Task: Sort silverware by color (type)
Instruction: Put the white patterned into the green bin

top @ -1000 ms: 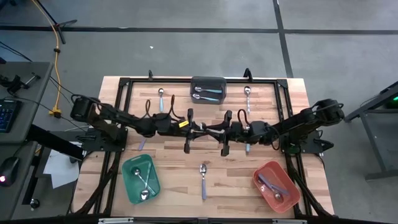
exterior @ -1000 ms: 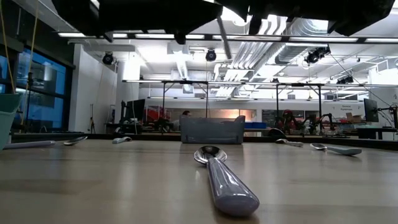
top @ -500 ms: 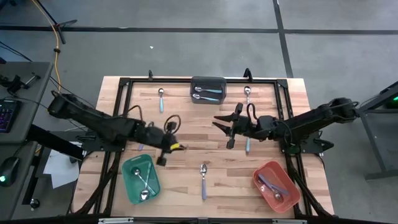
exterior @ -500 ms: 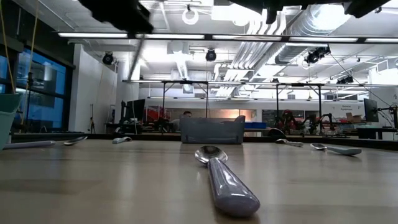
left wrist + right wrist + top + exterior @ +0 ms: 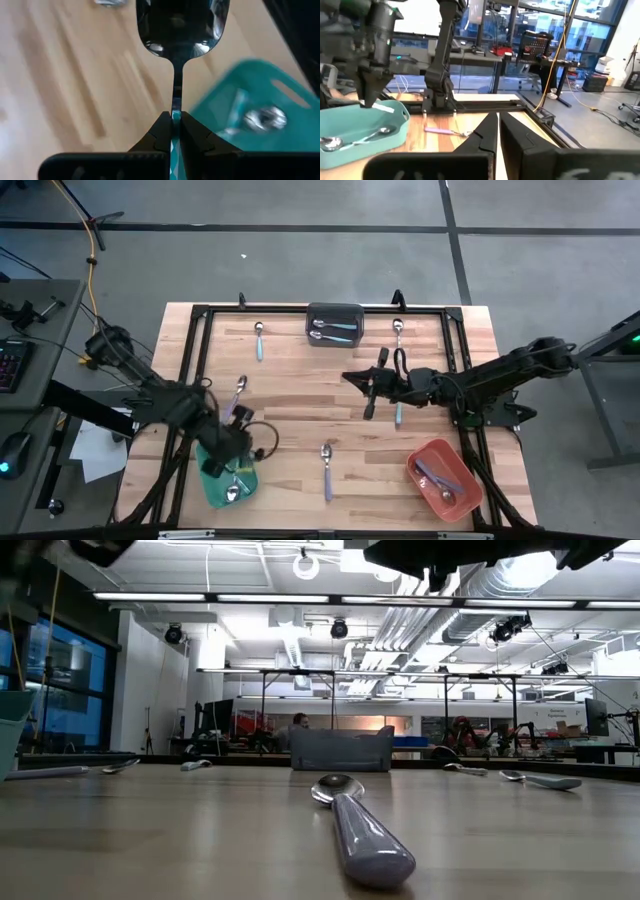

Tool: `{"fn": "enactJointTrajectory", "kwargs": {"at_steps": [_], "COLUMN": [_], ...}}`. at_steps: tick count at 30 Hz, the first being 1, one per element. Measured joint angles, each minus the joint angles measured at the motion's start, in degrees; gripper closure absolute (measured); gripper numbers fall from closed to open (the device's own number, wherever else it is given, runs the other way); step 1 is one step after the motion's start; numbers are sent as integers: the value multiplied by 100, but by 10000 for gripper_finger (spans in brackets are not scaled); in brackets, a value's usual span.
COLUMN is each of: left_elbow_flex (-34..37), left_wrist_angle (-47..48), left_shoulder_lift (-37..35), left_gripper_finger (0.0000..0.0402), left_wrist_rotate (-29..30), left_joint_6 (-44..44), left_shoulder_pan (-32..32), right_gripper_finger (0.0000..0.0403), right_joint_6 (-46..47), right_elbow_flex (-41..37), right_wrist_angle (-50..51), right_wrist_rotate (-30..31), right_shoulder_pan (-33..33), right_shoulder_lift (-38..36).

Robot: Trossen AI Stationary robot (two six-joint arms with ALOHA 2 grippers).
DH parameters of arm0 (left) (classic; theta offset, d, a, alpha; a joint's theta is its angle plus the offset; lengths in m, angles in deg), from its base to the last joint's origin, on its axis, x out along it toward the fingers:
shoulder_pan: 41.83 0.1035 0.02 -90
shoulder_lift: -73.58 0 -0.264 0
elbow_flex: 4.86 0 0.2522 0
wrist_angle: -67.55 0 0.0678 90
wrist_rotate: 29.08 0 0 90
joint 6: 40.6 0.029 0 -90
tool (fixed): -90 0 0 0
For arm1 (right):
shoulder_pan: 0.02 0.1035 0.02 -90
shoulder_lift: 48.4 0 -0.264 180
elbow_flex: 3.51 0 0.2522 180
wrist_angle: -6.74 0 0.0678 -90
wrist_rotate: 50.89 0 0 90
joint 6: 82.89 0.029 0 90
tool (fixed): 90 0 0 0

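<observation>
**Left gripper holds a spoon just above the green bin**

The left gripper (image 5: 172, 131) is closed on the thin neck of a spoon (image 5: 176, 30); its two fingers pinch the handle, and the shiny bowl points forward, away from the wrist. So the long axis of the spoon is in line with the gripper. In the high view this gripper (image 5: 232, 465) is over the near left part of the table, over the far part of the green bin (image 5: 212, 480), which already has spoons in it. From the wrist view the bin lies to one side of the held spoon, not fully under it, so I judge that a small move toward the bin is needed before release.

The right gripper (image 5: 368, 383) waits over the middle of the table, fingers almost together and holding nothing. A blue-handled spoon (image 5: 327, 465) lies near the front edge, between the green bin and the red bin (image 5: 443, 457).
</observation>
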Motion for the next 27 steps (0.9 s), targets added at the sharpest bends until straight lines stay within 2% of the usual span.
{"fn": "enactJointTrajectory", "kwargs": {"at_steps": [3,8,17,27], "left_elbow_flex": [-34,-21,-16,-12], "left_wrist_angle": [422,570,977,947], "left_shoulder_lift": [71,359,1392,1804], "left_gripper_finger": [396,396,396,380], "left_wrist_rotate": [-151,-336,-1099,-1099], "left_joint_6": [-474,-890,-431,-30], "left_shoulder_pan": [-319,-710,-1025,-1124], "right_gripper_finger": [397,402,402,403], "right_joint_6": [58,140,197,288], "right_elbow_flex": [2,0,0,0], "right_wrist_angle": [-5,11,-8,42], "right_wrist_rotate": [9,41,48,48], "right_shoulder_pan": [0,0,0,2], "right_shoulder_lift": [53,117,162,162]}}
